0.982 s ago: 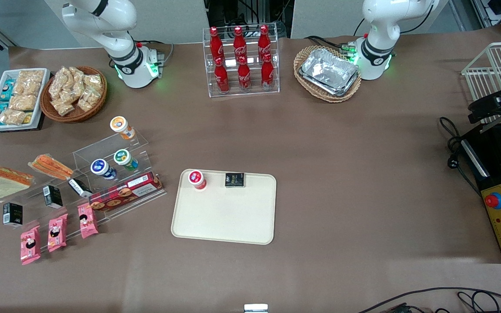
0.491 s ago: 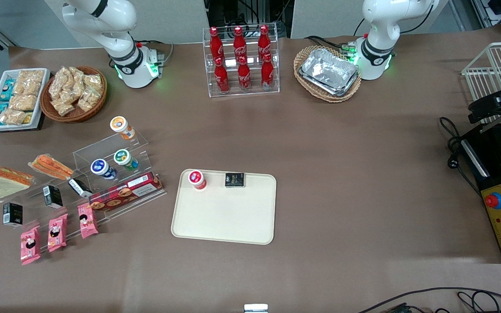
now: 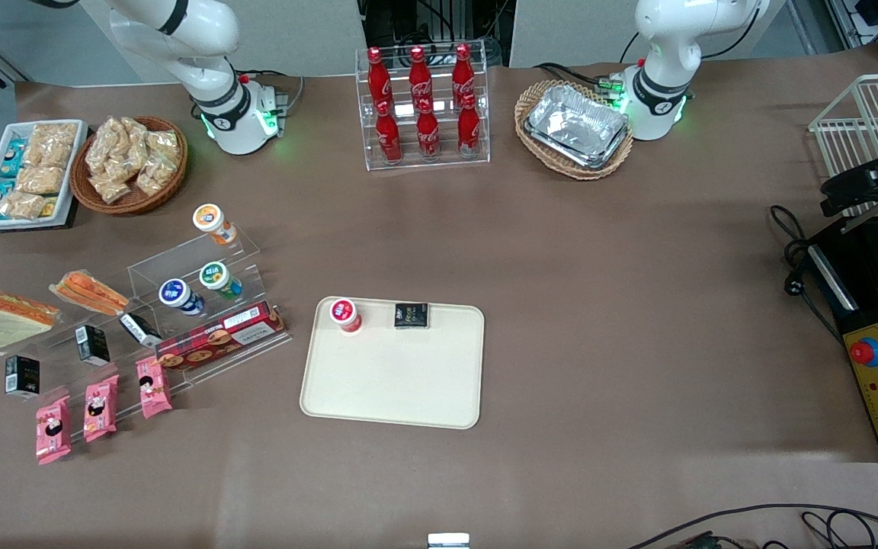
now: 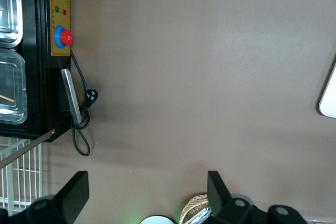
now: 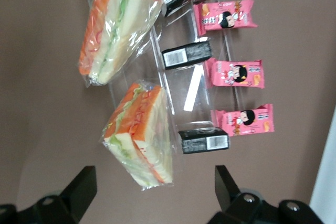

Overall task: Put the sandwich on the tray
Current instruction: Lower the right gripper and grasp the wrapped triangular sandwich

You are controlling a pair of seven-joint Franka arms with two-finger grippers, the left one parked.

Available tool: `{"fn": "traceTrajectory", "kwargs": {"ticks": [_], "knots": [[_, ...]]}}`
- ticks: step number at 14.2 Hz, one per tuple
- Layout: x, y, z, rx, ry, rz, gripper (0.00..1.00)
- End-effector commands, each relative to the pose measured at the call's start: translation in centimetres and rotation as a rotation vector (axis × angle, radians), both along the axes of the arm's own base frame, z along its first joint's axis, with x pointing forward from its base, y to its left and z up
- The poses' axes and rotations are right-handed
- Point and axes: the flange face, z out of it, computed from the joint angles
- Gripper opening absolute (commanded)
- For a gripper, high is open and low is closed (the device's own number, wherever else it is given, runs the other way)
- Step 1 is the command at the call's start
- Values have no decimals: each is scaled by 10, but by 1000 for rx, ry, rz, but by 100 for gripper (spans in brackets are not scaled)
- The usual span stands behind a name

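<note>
Brown paper covers the counter (image 3: 599,305), with goods laid out toward the working arm's end and a tray near the middle. The tool (image 5: 152,200) hangs in the air over that working end, its two dark fingers (image 5: 79,190) spread wide apart and released. It touches none of the goods beneath it, and it is out of the front view's sight.

Directly under the tool is the sandwich (image 5: 142,140), a clear-wrapped wedge with pale bread and an orange-red edge, lying at the counter's working-arm end (image 3: 4,320). Just beside it, nearer the middle of the counter, is a second wrapped wedge (image 3: 88,292) showing mostly orange filling. Both lie by a clear stepped display stand (image 3: 203,305).

Small black boxes (image 5: 203,140) sit nearer the front camera than the sandwiches, and three pink snack packs (image 3: 96,408) lie nearer still. The stand also carries lidded cups (image 3: 214,278) and a long red box (image 3: 222,339).

The tray (image 3: 393,389), cream and round-cornered, lies well apart from the sandwich, toward the middle of the counter. On it stand a red-lidded cup (image 3: 345,314) and a black packet (image 3: 411,315), both along the edge farther from the front camera.
</note>
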Motion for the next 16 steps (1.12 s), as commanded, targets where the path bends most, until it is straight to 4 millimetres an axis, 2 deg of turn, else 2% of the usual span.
{"fn": "traceTrajectory", "kwargs": {"ticks": [1,9,16], "knots": [[3,-9,-23,7,-3,26,100],[-4,-14,-65,-10,11,7,100],[-2,-9,-85,-14,-9,-7,100]]}}
